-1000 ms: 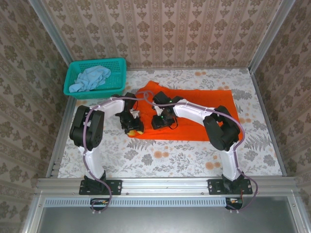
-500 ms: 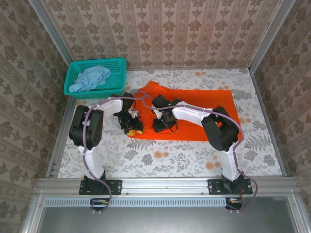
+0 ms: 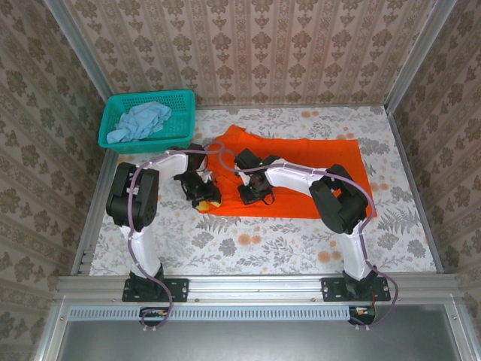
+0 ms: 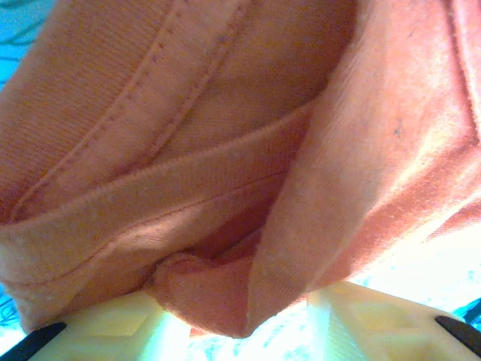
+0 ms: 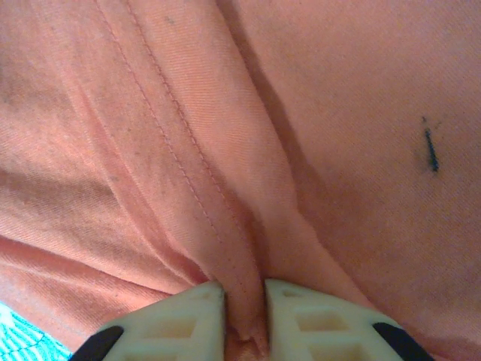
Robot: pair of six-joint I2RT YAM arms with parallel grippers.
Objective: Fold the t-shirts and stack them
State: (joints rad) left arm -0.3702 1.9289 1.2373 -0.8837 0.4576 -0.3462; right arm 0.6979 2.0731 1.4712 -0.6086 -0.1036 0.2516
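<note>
The pale blue t-shirt (image 3: 140,120) is seen crumpled inside the teal mesh basket (image 3: 148,95), which is placed at the far left corner of the bench (image 3: 263,242). To the right of the basket and apart from it, the orange t-shirt (image 3: 319,162) is spread flat across the middle of the bench, with its left end rumpled. The left gripper (image 3: 205,198) is held low at the near left corner of that shirt. In the left wrist view, a thick bunch of hemmed orange cloth lies loose between its part-open jaws. Just to the right, the right gripper (image 3: 255,195) is positioned on the shirt near its front edge. In the right wrist view its jaws are pressed nearly together, and a stitched fold of the orange t-shirt is pinched between them.
</note>
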